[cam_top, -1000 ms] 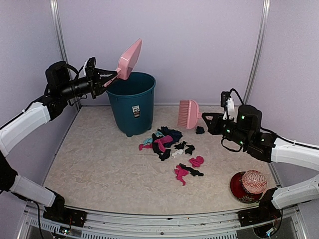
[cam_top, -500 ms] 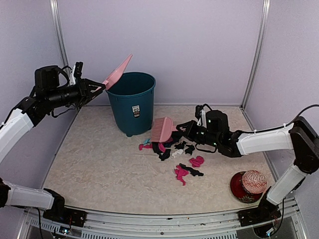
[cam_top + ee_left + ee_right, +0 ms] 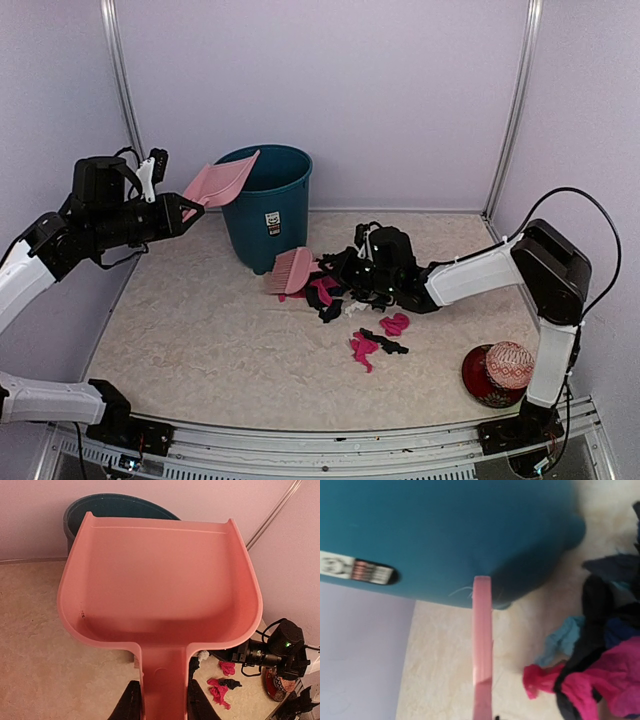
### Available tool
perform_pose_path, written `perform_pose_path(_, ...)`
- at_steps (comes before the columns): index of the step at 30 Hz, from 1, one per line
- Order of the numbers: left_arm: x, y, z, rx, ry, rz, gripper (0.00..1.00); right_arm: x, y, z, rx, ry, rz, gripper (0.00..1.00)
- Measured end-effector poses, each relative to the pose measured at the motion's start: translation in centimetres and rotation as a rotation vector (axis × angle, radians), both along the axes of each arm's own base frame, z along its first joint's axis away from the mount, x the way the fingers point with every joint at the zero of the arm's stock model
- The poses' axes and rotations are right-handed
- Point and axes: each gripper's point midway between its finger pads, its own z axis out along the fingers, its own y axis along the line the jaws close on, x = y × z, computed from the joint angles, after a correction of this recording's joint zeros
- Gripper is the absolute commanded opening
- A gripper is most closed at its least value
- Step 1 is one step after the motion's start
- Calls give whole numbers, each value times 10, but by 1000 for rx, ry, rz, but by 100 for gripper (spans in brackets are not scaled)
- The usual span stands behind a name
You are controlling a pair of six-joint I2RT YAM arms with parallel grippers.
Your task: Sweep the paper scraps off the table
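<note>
2 dark fingers (image 3: pixel 129 706) of the left gripper (image 3: pixel 180 213) press on either side of the handle of the pale pink plastic dustpan (image 3: pixel 160 585). They hold its scoop aloft beside the rim of the teal plastic bin (image 3: pixel 270 215), probably to keep it out of the sweep. The right gripper (image 3: pixel 332 268) appears clamped on the pale pink plastic brush (image 3: pixel 290 270), held low between the bin and the crumpled paper scraps (image 3: pixel 345 290), likely to rake them together on the beige marbled table (image 3: pixel 190 330). The top and left wrist views show stray scraps nearer the front. The left wrist view shows the scoop is empty. The right wrist view hides its own fingers.
</note>
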Motion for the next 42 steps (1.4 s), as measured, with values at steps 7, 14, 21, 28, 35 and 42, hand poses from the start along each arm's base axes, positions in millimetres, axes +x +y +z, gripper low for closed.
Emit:
perform_pose_path(7, -6, -1, 2, 21, -21, -4, 0, 6, -2, -22, -58, 42, -31, 0)
perform_pose_path(14, -7, -2, 3, 23, -24, -11, 0, 11, -28, -42, -138, 85, -96, 0)
perform_pose_path(21, -8, -9, -1, 28, -14, -30, 0, 6, -78, -37, -178, 117, -178, 0)
perform_pose_path(28, -7, -25, -12, 50, 16, -58, 0, -10, -120, -31, -226, 134, -236, 0)
perform_pose_path(35, -14, -48, -13, 67, 19, -94, 0, -34, -150, 0, -244, 71, -237, 0)
perform_pose_path(42, -37, -77, -12, 93, -5, -154, 0, -46, -167, 74, -217, -114, -218, 0)
